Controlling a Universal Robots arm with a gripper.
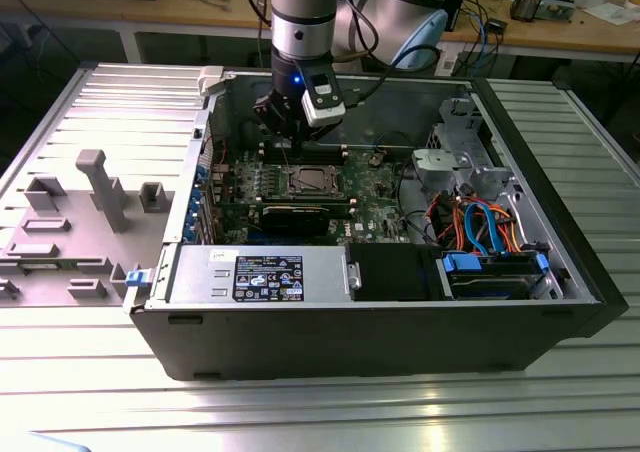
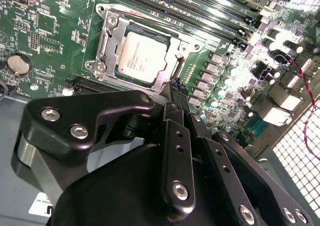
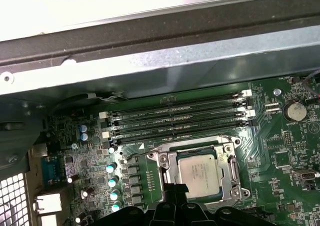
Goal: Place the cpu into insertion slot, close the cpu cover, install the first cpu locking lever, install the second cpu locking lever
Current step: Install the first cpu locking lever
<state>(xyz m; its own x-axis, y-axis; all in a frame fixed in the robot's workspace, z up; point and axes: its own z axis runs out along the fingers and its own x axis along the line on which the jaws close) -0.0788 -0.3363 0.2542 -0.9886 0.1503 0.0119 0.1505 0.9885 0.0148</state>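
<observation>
An open computer case point(image 1: 560, 262) lies on a metal table point(image 1: 320, 412). The cpu point(image 2: 141, 57) sits in its slot point(image 2: 102, 48), cover point(image 2: 170, 53) down over it. The gripper point(image 2: 175, 88), fingers together and empty, hovers at the slot's edge to reach the levers.

cpu point(image 2: 139, 57): in insertion slot point(image 2: 107, 48), under cpu cover point(image 2: 172, 53)
gripper point(image 1: 290, 132): above slot
memory slots point(image 3: 177, 118): beside slot

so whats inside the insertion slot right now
The cpu lies in the insertion slot, silver face showing through the cpu cover. The socket contacts beneath are hidden.
</observation>
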